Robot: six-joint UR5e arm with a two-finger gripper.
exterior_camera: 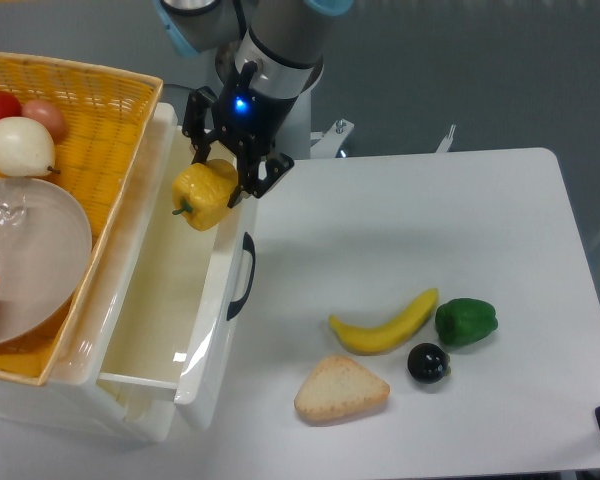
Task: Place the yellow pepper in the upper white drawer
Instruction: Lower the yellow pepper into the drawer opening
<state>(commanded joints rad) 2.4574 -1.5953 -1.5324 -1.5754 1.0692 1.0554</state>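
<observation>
The fingers point(223, 172) were clamped on the yellow pepper point(204, 195), holding it aloft with its stem turned sideways, directly above the open upper white drawer point(212, 300) beneath them, evidently so a release would drop it inside.

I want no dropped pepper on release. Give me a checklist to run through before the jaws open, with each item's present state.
1. Gripper holds the yellow pepper: ok, jaws closed on its top.
2. Pepper is over the upper white drawer: ok, it appears to sit above the open cavity near the front wall.
3. Drawer is open: ok, pulled out, interior visible.
4. Landing area is free: ok, nothing shows inside the drawer.
5. Pepper height above the drawer floor: cannot tell from this single view.
6. Clearance from the yellow basket: ok, pepper appears clear of its rim.
</observation>
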